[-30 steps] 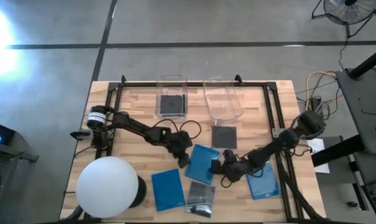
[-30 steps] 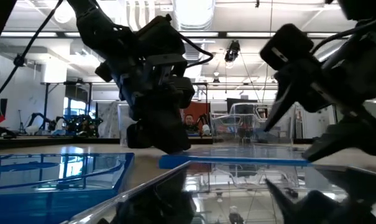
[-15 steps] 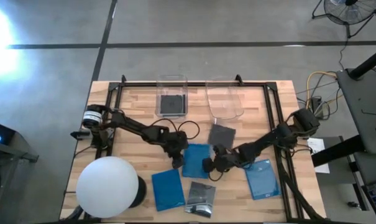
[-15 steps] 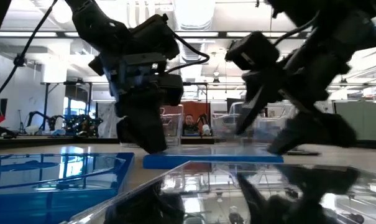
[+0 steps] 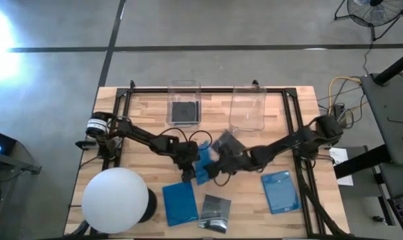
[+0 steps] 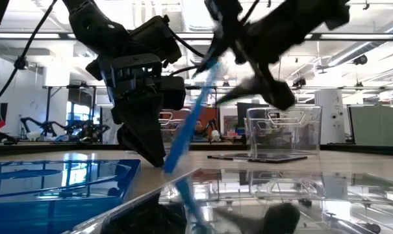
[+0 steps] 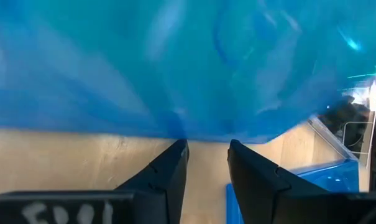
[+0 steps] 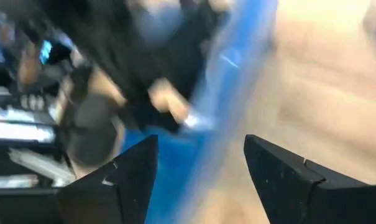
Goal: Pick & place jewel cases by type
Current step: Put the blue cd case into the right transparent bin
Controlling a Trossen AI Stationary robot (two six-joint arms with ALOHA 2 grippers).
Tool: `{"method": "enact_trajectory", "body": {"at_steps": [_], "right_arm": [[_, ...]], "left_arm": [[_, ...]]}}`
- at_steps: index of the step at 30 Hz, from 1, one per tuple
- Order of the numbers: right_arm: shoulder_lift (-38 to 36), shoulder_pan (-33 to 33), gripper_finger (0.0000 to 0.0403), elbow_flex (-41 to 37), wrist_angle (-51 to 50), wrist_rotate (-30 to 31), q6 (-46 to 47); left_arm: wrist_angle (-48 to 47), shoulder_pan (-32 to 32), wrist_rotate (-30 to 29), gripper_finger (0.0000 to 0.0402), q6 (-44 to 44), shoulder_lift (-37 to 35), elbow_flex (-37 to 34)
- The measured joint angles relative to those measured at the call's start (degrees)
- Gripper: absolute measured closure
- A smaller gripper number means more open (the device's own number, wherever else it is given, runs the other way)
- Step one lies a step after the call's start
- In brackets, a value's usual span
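A blue jewel case (image 5: 203,162) stands steeply tilted at the table's middle, its lower edge (image 6: 167,166) on the wood. My left gripper (image 5: 190,172) is on its left, fingers a narrow gap apart. My right gripper (image 5: 218,165) is open at its raised right edge. Two more blue cases (image 5: 179,202) (image 5: 281,191) and a glossy dark case (image 5: 214,212) lie flat near the front. Another dark case (image 5: 226,143) lies behind the grippers. One dark case lies in the left clear bin (image 5: 184,110). My left gripper sets its fingertips (image 7: 178,149) against the tilted blue case's lower edge (image 7: 200,134), coming from the table's left and slanting down. That edge stays on the table. My right gripper has the case's raised edge (image 8: 237,56) between its open fingers, coming from the table's right. The view is blurred, so I cannot tell which finger touches it.
The second clear bin (image 5: 248,107) stands at the far middle right. A big white sphere (image 5: 114,200) fills the near left corner. A black frame (image 5: 291,120) runs around the table.
My right gripper has gone toward the table's left and up. The blue case first slid left against my left gripper, then tipped up from flat onto its left edge. The dark case behind has turned and shifted left. The right clear bin has straightened.
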Motion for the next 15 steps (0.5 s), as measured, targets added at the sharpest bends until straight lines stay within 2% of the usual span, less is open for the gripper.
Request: {"method": "enact_trajectory", "body": {"at_steps": [4,9,12,15], "right_arm": [[4.3,-0.1,0.0178,2.4,-0.6,-5.5,3.9],[8.5,-0.5,0.0195,5.0,-1.9,-7.7,7.9],[7.3,-0.2,0.0228,6.6,-2.8,-9.5,8.0],[4.2,-0.1,0.0281,7.3,-11.3,-9.2,8.8]], "left_arm": [[0.9,0.0,0.1,0.0296,-0.1,-0.9,-0.1],[1.2,0.0,-0.7,0.0296,0.0,-1.0,-0.7],[1.5,0.0,-0.8,0.0296,0.0,-1.0,-1.1],[2.0,-0.1,-0.9,0.0296,0.5,-3.8,-1.9]]}}
